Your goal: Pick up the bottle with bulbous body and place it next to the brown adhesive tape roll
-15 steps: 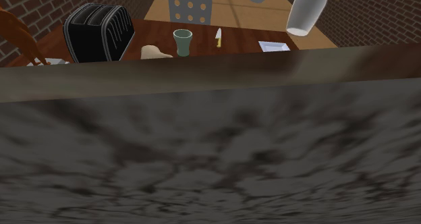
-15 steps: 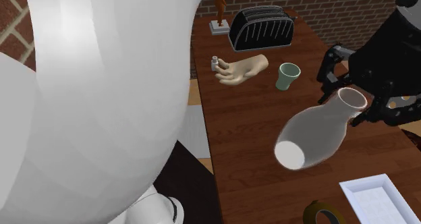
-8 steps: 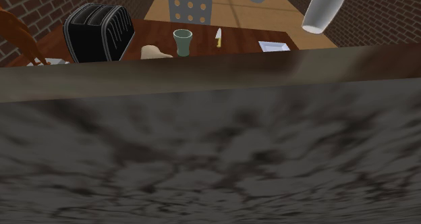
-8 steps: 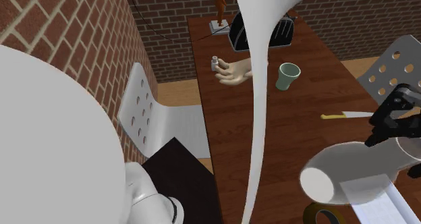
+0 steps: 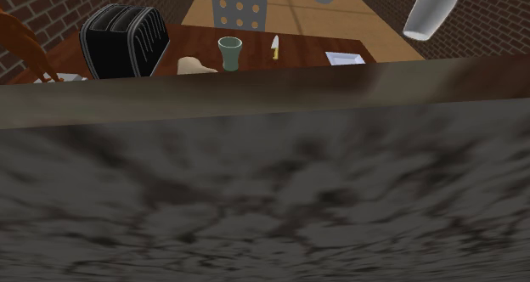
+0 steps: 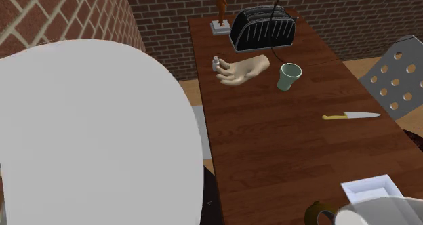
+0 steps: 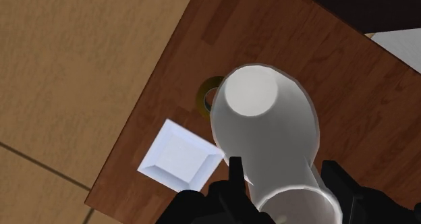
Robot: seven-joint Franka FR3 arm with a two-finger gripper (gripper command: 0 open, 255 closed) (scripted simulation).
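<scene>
The claw [image 7: 283, 182] was clenched on the neck of the white bottle [image 7: 266, 135], up in the air over the brown tape roll [image 7: 205, 94]. The bottle looked smooth, hard and easy to break. Its thin neck seemed the best place to hold.

Your arm's nearest link [image 6: 102, 135] shows in the second exterior view as a smooth, plain white, rounded shell. Your gripper [image 7: 283, 172] is matte black throughout, its two fingers [image 7: 235, 179] slim and square-edged, rising from a blocky black hand.
</scene>
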